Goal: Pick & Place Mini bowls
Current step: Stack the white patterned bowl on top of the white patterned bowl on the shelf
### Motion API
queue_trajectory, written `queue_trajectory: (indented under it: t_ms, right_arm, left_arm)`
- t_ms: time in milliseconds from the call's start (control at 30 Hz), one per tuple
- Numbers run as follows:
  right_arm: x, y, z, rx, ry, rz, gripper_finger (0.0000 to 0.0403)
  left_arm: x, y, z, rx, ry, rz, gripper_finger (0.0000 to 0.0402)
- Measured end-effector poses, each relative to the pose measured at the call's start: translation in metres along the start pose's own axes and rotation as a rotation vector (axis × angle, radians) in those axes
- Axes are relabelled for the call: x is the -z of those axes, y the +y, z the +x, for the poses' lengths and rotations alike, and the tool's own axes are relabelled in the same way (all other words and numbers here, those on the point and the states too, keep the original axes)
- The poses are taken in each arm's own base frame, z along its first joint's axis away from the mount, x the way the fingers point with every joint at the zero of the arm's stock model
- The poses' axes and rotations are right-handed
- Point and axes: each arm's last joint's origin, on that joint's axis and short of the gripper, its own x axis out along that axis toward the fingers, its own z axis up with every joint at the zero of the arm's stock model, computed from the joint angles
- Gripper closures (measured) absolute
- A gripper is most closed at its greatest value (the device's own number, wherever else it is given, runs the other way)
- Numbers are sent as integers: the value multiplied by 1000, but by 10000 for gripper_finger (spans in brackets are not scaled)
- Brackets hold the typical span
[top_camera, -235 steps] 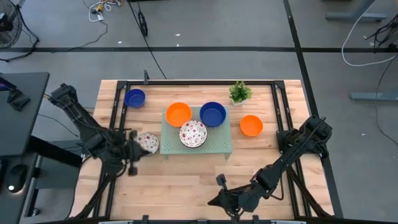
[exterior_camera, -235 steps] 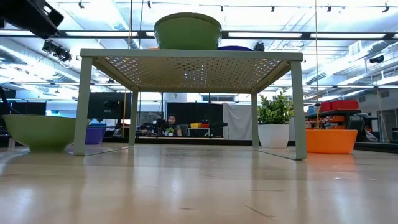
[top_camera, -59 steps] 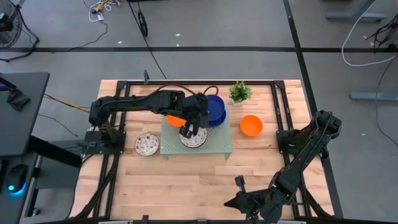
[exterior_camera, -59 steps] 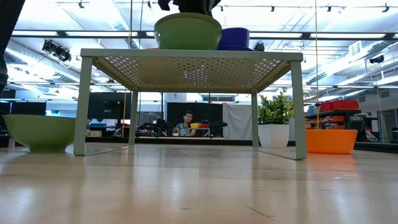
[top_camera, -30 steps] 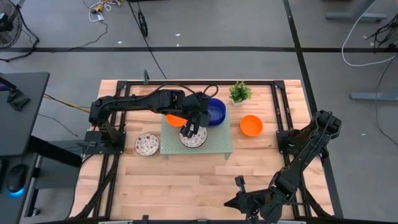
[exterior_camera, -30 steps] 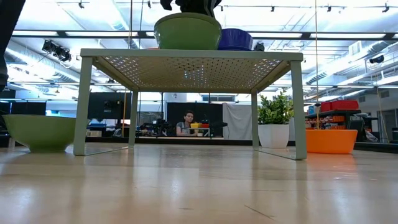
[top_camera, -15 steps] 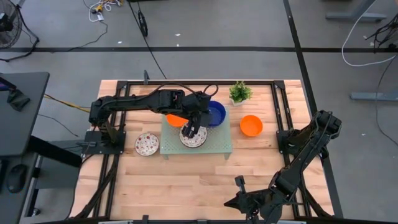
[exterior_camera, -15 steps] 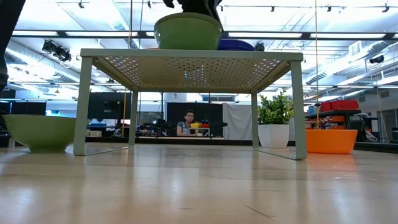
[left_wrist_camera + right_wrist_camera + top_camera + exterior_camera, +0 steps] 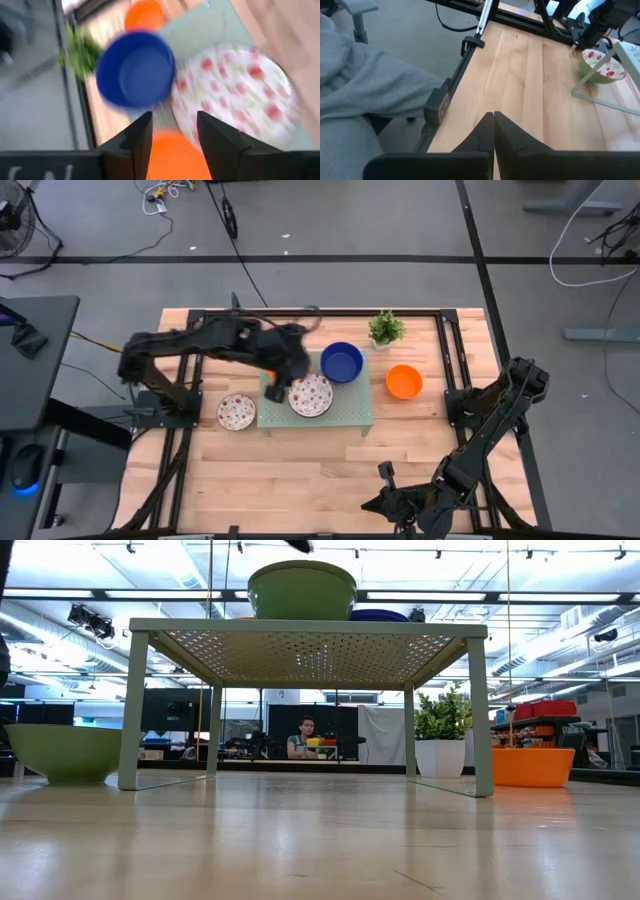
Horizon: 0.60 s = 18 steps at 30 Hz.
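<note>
On the pale green tray (image 9: 350,417) sit a dark blue mini bowl (image 9: 342,362), a red-speckled white one (image 9: 311,394) and an orange one (image 9: 172,160), which my left arm hides in the high view. My left gripper (image 9: 287,370) hangs open above the tray's left part, over the orange bowl (image 9: 172,160), and touches nothing. Another speckled bowl (image 9: 236,411) and another orange bowl (image 9: 404,381) rest on the table itself. My right gripper (image 9: 493,119) waits shut over the table's near edge (image 9: 385,502).
A small potted plant (image 9: 386,328) stands at the far edge, right of the tray. The tray stands on legs (image 9: 130,710) above the table. Black frame rails (image 9: 190,355) run along both sides. Grey cloth (image 9: 360,95) lies beyond the table's edge in the right wrist view.
My left gripper has opened and let go of the dark blue bowl, which has sunk lower onto the tray's far right part. The gripper has then risen and drawn back toward the table's left edge, over the orange bowl.
</note>
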Motion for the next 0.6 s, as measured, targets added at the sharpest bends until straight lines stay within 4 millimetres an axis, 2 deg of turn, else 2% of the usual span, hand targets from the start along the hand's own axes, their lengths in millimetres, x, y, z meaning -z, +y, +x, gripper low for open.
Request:
queue_trajectory:
  t_ms: [167,333,400,500,600]
  right_arm:
    - [0,0,0,1,1,8,396]
    - [-1,-1,0,18,-11,14,396]
    - [-1,-1,0,23,-12,15,396]
    - [-2,-2,1,25,-14,18,396]
    - [-2,-3,1,27,-16,18,396]
  left_arm:
    - [30,-1,-41,43,103,-180,281]
    - [45,-8,-83,38,56,-280,324]
    - [51,-15,-92,45,36,-299,340]
    - [67,-31,-94,59,14,-334,358]
    - [90,-53,-83,81,3,-381,371]
